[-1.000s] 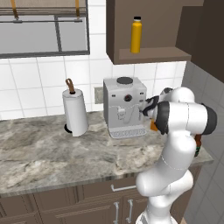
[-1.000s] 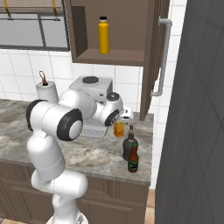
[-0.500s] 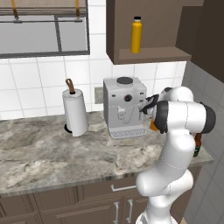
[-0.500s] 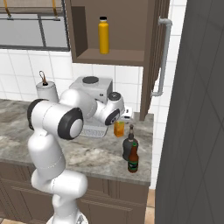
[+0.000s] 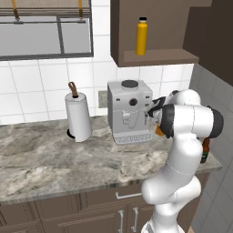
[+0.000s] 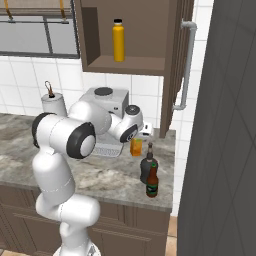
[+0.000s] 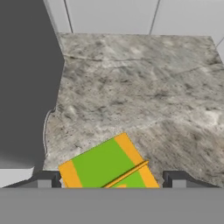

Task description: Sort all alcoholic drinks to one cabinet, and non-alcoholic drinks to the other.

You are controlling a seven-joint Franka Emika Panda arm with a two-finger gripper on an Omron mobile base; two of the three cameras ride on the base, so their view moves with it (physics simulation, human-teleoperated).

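Observation:
An orange juice carton (image 7: 107, 168) with a green top stands on the counter, right of the coffee machine. My gripper (image 7: 111, 179) is still above the carton (image 6: 135, 147), open, with its fingertips not yet down beside it. In the left base view only an orange sliver of the carton (image 5: 159, 131) shows behind my arm. A yellow-orange bottle (image 6: 118, 40) with a black cap stands in the open wall cabinet (image 6: 90, 35). Near the counter's front edge are a squat black bottle (image 6: 147, 165) and a brown beer bottle (image 6: 152, 182).
A white coffee machine (image 5: 129, 111) stands just left of the carton, and a paper towel roll (image 5: 78, 116) farther left. The cabinet door with its long grey handle (image 6: 186, 65) hangs open above the bottles. A tall dark grey panel (image 6: 220, 125) closes off the right side.

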